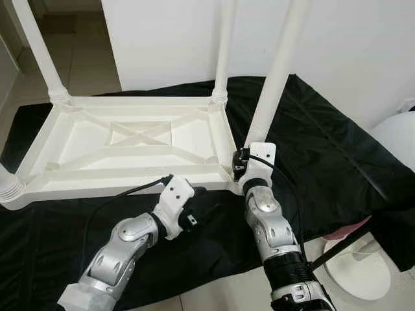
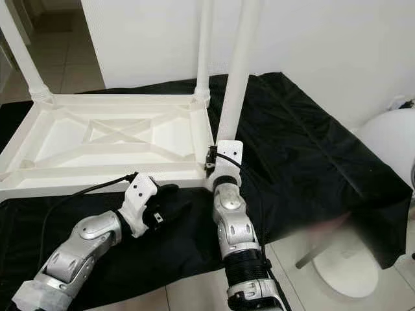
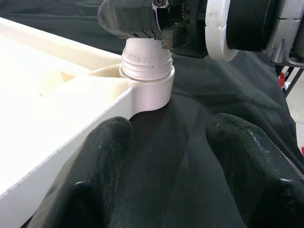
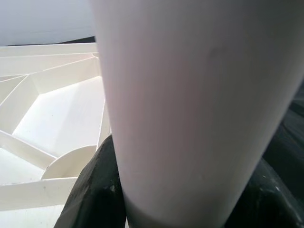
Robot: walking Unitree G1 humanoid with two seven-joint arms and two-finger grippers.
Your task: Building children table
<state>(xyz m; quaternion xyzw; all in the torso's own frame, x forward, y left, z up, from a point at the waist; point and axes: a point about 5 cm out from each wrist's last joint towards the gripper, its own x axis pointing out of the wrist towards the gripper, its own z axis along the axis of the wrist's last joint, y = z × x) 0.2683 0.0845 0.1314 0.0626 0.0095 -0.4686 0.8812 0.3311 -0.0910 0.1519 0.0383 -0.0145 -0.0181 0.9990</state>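
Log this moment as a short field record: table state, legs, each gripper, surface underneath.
table: white plastic tabletop lying upside down, ribbed underside up
legs: four white legs stand up from the corners, including far left, far right and near right leg
right gripper: shut on the near right leg close to its threaded socket
left gripper: open, hovering over the cloth beside that corner, holding nothing
surface: black cloth spread on a raised table above a tiled floor
nearby: white round object on the floor at right

2 silver arms w/ white wrists, black cables, black fingers [image 3: 99, 156].
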